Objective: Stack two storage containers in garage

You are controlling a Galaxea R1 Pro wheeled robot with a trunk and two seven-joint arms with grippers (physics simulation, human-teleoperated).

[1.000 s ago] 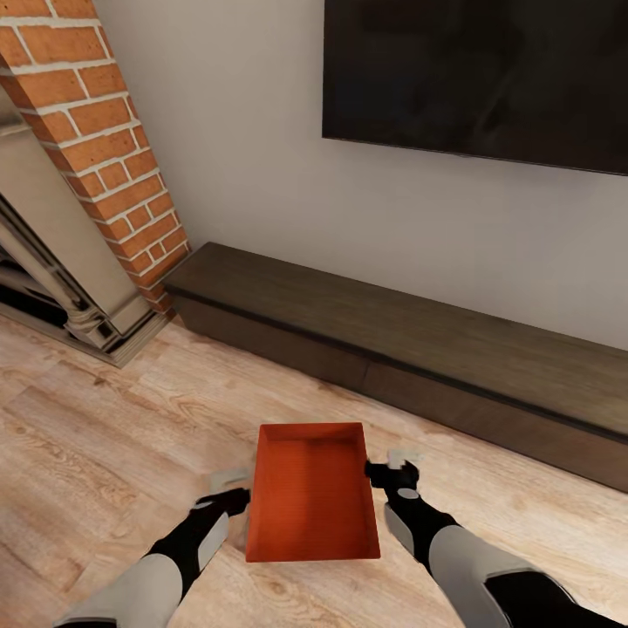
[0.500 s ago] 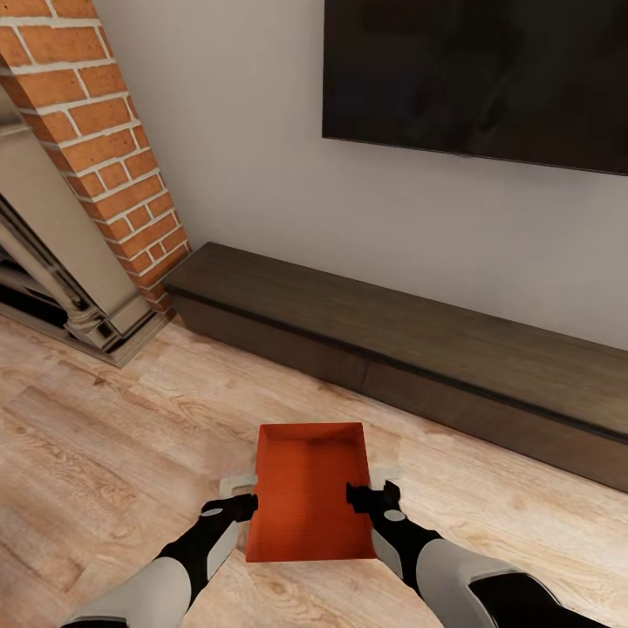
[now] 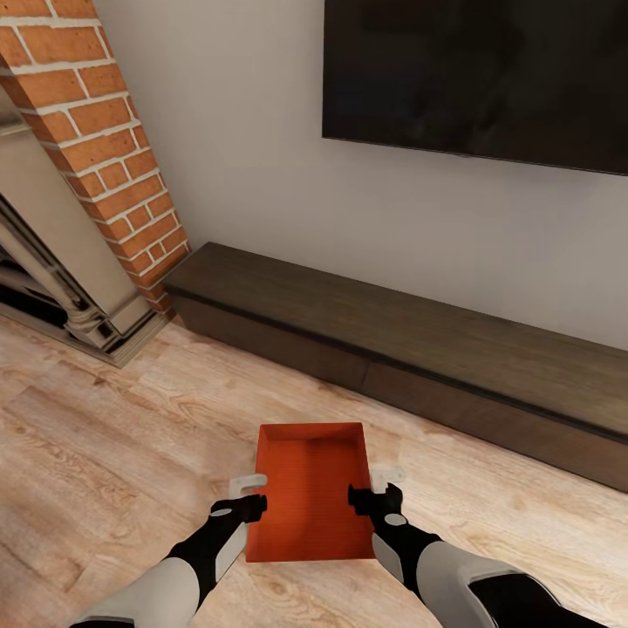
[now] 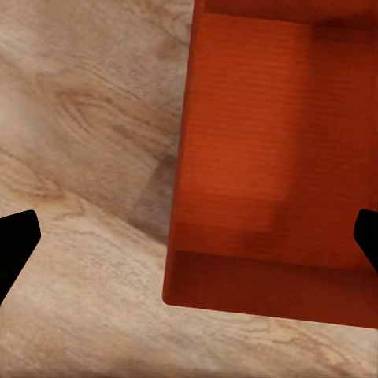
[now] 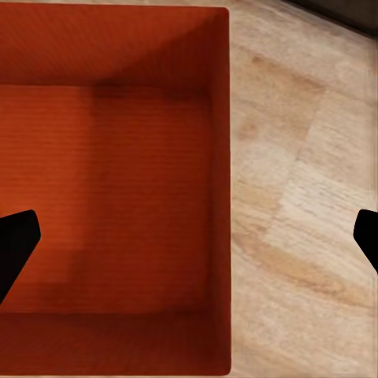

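At the far left stands the red-brick fireplace column [image 3: 105, 148] with a pale stone surround below it, and along the cream wall runs a long, low, dark-wood media bench [image 3: 419, 349] under the black wall-mounted television [image 3: 475, 78]. On the light wood-plank floor [image 3: 96, 436] in front of me sits the plain red-orange rectangular storage container [image 3: 310, 501], open-topped and empty. The left end effector [image 3: 250, 494] has moved in from a second ago, when it hung apart from the box; now it is at the left wall, and its wrist view shows the two dark fingertips [image 4: 17, 240] spread wide, one over the floor and one over the box interior, straddling that wall. The right end effector [image 3: 377, 491] has closed in likewise, and its fingertips [image 5: 16, 236] straddle the right wall in the same open way. Neither has clamped down yet. I judge that a two-sided grasp of the first box is being lined up, with the trip to the garage wholly ahead. The second container is nowhere in sight from here, and whether any finger already touches the wall is hard to tell.
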